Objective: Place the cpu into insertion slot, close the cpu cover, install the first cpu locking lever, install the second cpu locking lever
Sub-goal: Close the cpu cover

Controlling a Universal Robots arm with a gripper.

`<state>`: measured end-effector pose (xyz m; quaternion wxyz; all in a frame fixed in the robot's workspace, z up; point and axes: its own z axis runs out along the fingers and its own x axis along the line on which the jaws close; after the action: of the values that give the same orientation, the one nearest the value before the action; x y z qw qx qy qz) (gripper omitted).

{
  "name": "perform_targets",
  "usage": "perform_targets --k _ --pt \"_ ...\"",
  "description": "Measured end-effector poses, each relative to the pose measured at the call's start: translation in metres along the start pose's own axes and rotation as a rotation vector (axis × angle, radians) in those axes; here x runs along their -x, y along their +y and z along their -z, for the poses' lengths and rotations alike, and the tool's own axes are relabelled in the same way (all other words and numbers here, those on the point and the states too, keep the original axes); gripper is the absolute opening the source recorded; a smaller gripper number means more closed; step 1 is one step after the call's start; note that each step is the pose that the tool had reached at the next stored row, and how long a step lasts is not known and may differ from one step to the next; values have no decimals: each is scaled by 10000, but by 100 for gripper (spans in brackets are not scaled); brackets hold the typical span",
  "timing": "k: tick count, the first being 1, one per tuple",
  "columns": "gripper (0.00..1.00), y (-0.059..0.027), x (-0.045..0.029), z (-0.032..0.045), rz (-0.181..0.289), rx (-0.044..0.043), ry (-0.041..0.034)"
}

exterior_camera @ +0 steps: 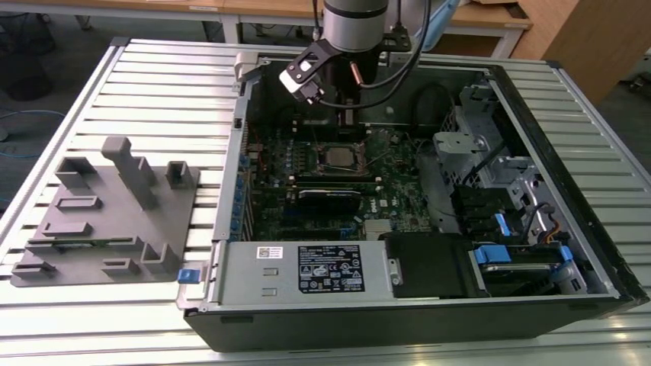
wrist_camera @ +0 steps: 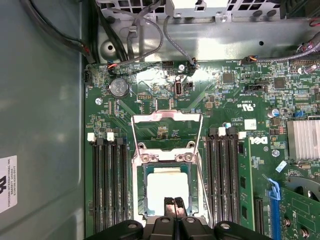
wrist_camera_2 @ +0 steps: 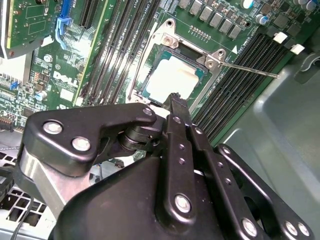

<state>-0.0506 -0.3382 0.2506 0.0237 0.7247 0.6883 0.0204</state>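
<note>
Both wrist views: jaws clenched over the cpu (wrist_camera: 162, 182); first wrist view: cpu cover (wrist_camera: 166, 116) raised

Slatted metal table (exterior_camera: 152, 84) under an open computer case (exterior_camera: 407, 328) and a grey moulded fixture (exterior_camera: 102, 221)

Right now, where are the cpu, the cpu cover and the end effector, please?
cpu (wrist_camera: 164, 182), first wrist view: middle of its silver face.
cpu cover (wrist_camera: 166, 116), first wrist view: far bar of the open frame.
end effector (wrist_camera: 174, 204), first wrist view: between its fingertips.
</note>
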Motion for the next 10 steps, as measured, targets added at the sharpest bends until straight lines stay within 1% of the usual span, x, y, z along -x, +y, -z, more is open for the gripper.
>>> perform_targets --k 10 --pt "11 1 0 11 0 2 3"
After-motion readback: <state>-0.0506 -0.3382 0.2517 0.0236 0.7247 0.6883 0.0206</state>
